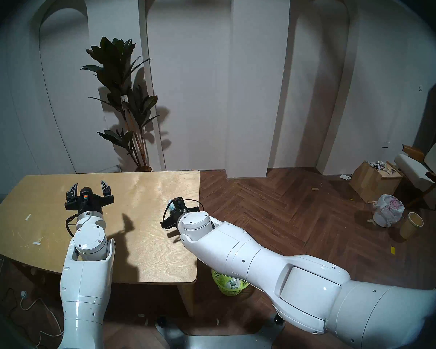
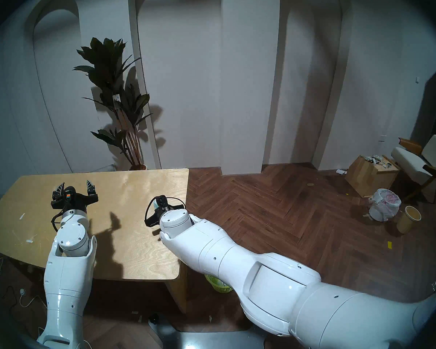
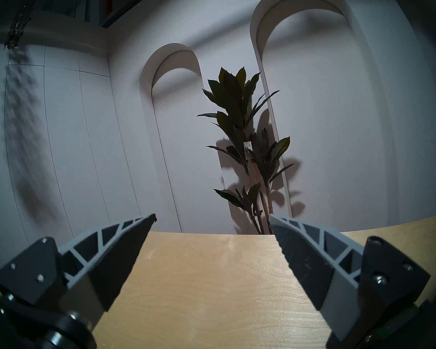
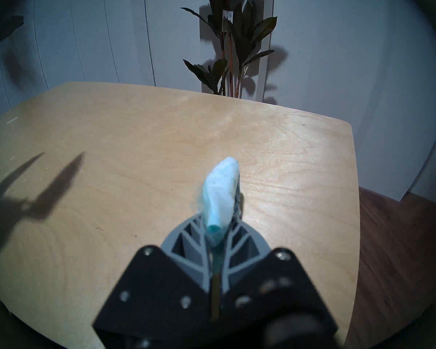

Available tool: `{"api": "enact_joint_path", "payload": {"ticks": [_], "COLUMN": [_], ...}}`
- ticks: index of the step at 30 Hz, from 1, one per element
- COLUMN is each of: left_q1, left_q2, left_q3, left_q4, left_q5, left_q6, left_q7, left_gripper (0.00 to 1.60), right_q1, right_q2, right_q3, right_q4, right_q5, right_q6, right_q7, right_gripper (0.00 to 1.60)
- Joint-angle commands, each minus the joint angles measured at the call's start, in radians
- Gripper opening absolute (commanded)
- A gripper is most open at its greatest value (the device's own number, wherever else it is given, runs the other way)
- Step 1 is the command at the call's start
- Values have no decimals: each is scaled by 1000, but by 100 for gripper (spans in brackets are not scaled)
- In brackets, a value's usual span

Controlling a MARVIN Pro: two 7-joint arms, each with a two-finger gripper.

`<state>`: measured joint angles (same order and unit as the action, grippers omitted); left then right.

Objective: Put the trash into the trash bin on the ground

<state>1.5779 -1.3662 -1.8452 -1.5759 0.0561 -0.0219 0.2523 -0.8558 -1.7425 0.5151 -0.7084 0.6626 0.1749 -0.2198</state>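
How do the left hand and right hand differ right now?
The left hand has its fingers spread wide with nothing between them; the right hand is shut on a crumpled teal-and-clear wrapper. The left hand sits over the middle of the table; the right hand sits near the table's right edge, by the floor side where the green trash bin stands. Both are above the tabletop, pointing away from the robot.

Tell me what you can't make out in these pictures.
- Lime-green mesh trash bin: head views, mostly hidden under the right arm; contents unclear.
- Teal-and-clear plastic wrapper: right wrist view, lower end hidden between the right gripper fingers.
- Items on the cardboard box: too small.
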Motion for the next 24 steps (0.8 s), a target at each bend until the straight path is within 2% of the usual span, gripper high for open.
{"api": "enact_joint_path", "payload": {"ticks": [1,15,19,21,24], "left_q1": [0,27,42,57,68], "left_q2": [4,2,1,1,2], "left_q3": [-1,-11,-15,-20,-22], "left_q4": [-44,-91,-112,-133,-147], "left_q5": [-5,-15,-26,-39,-47], "left_q6": [-9,-7,-6,-3,-1], "left_q7": [-9,-41,-54,-66,-75], "left_gripper": [160,160,160,160,160], "right_q1": [70,127,119,109,103], "right_q2": [-33,56,78,88,92], "right_q3": [33,127,152,166,172], "right_q4": [50,200,239,267,283], "right_q5": [7,37,52,61,63], "right_q6": [-34,-128,-184,-238,-264], "right_q7": [9,66,89,107,119], "right_gripper": [0,0,0,0,0]}}
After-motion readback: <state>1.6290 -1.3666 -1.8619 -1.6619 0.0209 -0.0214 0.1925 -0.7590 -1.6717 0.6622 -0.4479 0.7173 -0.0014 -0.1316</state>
